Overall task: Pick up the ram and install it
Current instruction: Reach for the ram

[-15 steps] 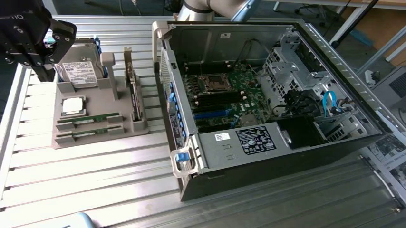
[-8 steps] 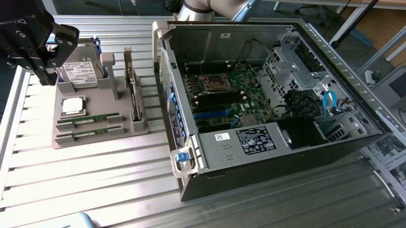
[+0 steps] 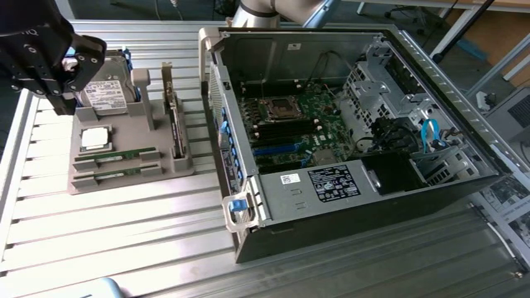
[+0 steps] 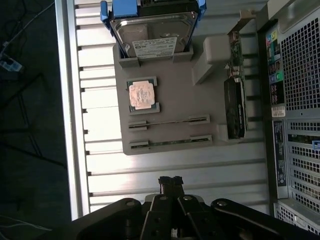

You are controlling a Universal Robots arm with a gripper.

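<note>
Two ram sticks are seated on edge in parallel slots of the grey holder tray [image 3: 124, 186]: the first ram stick [image 3: 116, 154] [image 4: 169, 122] on the tray's inner slot, the second ram stick [image 3: 116, 174] [image 4: 170, 143] in the slot next to the tray's end rim. Neither is touched. On the same tray, the processor [image 4: 141, 94] lies flat just beside the first stick, and the hard drive [image 4: 150, 37] stands at the tray's opposite end. An expansion card [image 4: 235, 107] stands upright along the tray's side that faces the open computer case [image 3: 364, 124], which sits close beside the tray. The gripper [image 3: 64, 104] [image 4: 171, 181] hangs above the slatted table [image 4: 100, 175], raised clear of the tray, with the wrist pointing straight down. Its fingers are pressed together and hold nothing; in the wrist view the tips sit just past the tray's rim on the ram end.
</note>
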